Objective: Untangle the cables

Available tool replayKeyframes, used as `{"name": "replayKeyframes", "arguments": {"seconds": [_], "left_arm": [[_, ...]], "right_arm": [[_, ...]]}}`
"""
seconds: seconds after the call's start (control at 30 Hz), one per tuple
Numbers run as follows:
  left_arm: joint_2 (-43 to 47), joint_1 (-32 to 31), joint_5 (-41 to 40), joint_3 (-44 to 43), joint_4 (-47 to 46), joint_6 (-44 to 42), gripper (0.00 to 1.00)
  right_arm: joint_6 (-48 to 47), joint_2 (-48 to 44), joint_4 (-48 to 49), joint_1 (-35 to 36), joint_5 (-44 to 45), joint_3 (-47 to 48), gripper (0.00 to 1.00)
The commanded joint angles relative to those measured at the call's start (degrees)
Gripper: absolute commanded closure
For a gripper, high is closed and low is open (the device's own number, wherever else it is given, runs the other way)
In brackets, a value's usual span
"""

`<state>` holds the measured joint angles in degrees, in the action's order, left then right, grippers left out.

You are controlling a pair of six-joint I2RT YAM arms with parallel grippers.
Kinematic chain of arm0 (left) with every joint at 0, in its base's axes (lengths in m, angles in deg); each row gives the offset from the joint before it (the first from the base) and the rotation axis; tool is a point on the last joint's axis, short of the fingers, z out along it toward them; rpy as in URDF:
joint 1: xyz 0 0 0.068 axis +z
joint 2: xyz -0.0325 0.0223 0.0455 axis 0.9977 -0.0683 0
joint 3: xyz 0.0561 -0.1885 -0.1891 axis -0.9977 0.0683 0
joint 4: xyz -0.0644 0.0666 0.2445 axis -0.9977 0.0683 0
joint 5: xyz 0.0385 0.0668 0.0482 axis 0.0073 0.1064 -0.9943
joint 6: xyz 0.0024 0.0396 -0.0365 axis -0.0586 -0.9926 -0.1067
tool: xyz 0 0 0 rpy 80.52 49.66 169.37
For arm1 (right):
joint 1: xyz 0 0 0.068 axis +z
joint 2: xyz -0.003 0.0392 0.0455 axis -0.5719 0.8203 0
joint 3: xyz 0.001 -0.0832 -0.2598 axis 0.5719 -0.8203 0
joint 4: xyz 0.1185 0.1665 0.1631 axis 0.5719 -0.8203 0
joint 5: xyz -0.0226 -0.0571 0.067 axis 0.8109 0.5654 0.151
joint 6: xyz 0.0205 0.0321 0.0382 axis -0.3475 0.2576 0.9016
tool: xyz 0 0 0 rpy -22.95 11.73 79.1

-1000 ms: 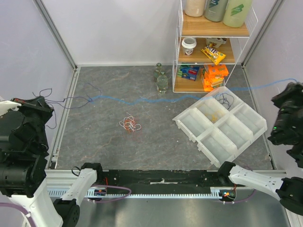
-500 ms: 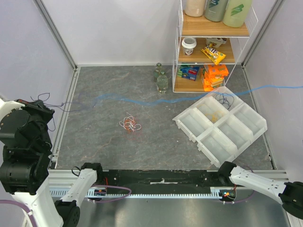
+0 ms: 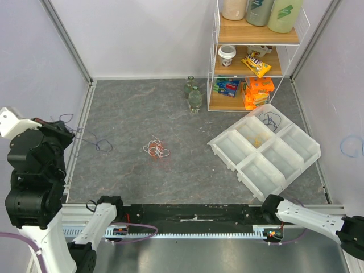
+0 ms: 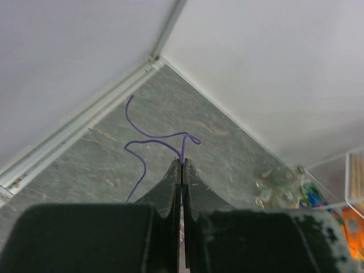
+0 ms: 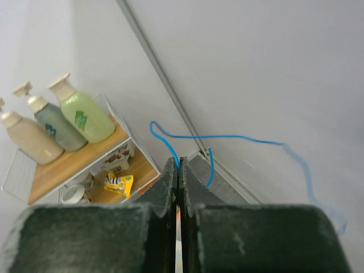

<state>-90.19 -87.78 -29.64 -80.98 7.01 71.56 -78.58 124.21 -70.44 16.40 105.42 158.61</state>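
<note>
Black jaws of the left gripper (image 4: 182, 165) press fully together, pinching the purple cable (image 4: 159, 136), whose free end curls off toward 11 o'clock over the grey mat (image 3: 170, 108). The right gripper (image 5: 178, 162) is likewise closed tight, clamping the blue cable (image 5: 227, 136), which loops away toward 3 o'clock along the wall. Seen from above, a small orange, red and white tangle (image 3: 156, 149) lies mid-mat, with the white divided tray (image 3: 284, 153) well apart at its 3 o'clock.

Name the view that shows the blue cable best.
Right wrist: the blue cable runs from the shut right pincer and loops out. Top external catches only a faint loop at the right edge; left wrist shows none.
</note>
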Motion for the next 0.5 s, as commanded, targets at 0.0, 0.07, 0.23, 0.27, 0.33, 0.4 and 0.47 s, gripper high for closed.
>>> {"name": "replayKeyframes", "arguments": {"seconds": [0.0, 0.07, 0.23, 0.27, 0.33, 0.4, 0.47], "left_arm": [[-1.6, -0.1, 13.8, 2.8, -1.9, 6.1, 0.98], [-1.3, 0.0, 18.6, 5.0, -2.2, 8.3, 0.98], [-0.2, 0.0, 29.9, 10.6, -6.3, 10.1, 0.98], [-0.4, 0.0, 33.2, 11.2, -7.0, 10.3, 0.98], [-1.4, -0.1, 36.6, 11.8, -7.6, 11.0, 0.98], [-2.6, -0.1, 39.3, 11.9, -7.7, 11.3, 0.98], [-3.3, 0.0, 41.4, 11.8, -8.0, 11.4, 0.98]], "right_arm": [[15.4, 3.8, -14.4, 1.4, -6.2, -4.1, 1.0], [19.1, 4.9, -18.8, 1.6, -8.2, -4.5, 1.0], [26.2, 9.3, -28.0, 1.6, -13.7, -5.7, 1.0], [26.8, 9.6, -28.6, 1.6, -14.1, -6.5, 1.0], [28.8, 9.9, -29.5, 1.7, -14.9, -8.6, 1.0], [31.5, 9.6, -29.5, 1.6, -15.8, -11.5, 1.0], [34.9, 9.3, -30.7, 1.7, -18.1, -13.7, 1.0]]}}
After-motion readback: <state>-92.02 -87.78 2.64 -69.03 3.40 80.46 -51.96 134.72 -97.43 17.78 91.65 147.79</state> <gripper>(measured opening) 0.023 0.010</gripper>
